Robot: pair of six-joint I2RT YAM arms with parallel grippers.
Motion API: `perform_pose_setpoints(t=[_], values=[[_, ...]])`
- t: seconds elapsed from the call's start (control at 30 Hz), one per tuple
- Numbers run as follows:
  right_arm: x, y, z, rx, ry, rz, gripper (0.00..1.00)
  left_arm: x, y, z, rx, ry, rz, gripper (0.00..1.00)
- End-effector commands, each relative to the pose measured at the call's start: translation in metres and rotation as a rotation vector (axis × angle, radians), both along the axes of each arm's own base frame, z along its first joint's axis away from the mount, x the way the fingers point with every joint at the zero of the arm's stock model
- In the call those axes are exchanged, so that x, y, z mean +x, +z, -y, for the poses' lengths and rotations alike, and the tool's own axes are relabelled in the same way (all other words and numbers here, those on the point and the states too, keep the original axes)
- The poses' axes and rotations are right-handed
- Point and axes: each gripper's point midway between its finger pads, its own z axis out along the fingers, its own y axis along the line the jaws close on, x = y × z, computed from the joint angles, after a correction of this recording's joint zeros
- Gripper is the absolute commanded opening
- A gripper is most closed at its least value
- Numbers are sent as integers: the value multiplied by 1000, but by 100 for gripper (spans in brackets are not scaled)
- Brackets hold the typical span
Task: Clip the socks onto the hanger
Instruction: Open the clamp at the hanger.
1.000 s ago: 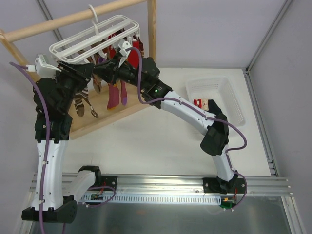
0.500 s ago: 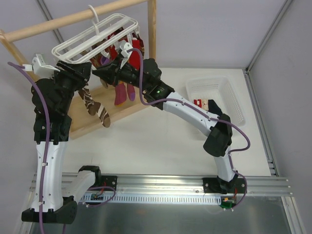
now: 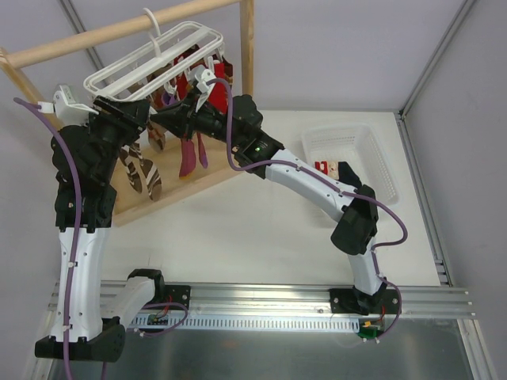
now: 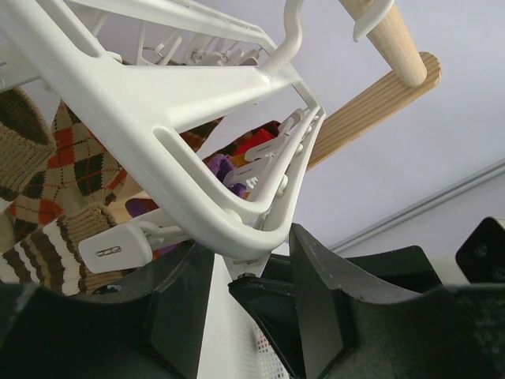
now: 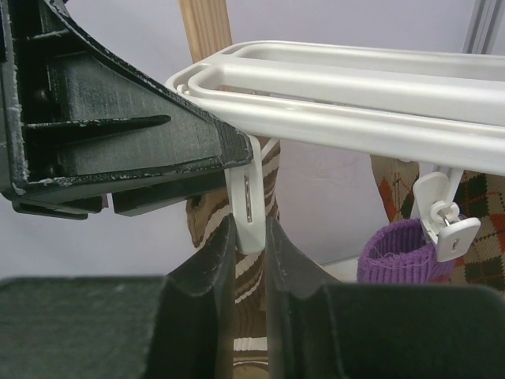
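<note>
The left claw (image 4: 252, 288) is straddling the hanger (image 4: 158, 103) corner, grip undeterminable; the right claw (image 5: 249, 230) is pinching a white clip (image 5: 248, 193).

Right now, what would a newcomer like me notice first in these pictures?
The white hanger hooked on the wooden rail at the back left stands out, with colourful socks dangling under it. The left arm and right arm both reach up to it, and the right pincer is closed on one small clip.

Your hanger (image 5: 355, 87) is smooth, glossy white plastic; socks (image 4: 71, 170) are knitted cloth behind your matt black right fingers (image 5: 193, 316); the rail (image 4: 390, 39) is bare wood.
</note>
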Motion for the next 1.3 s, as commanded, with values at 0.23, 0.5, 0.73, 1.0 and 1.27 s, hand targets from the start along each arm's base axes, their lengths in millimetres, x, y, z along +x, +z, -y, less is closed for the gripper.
perform_pose_setpoints(t=[0.23, 0.5, 0.73, 1.0, 1.27], values=[[-29, 52, 17, 70, 34, 93, 4, -5, 26, 9, 22, -46, 81, 34], [-27, 54, 18, 65, 23, 89, 4, -6, 24, 13, 27, -72, 76, 42], [-25, 52, 18, 58, 16, 85, 4, -6, 22, 14, 32, -74, 73, 41], [-26, 52, 19, 52, 12, 90, 4, -4, 17, 13, 31, -71, 63, 32], [-28, 51, 22, 44, 14, 80, 27, -4, 18, 11, 33, -57, 64, 12]])
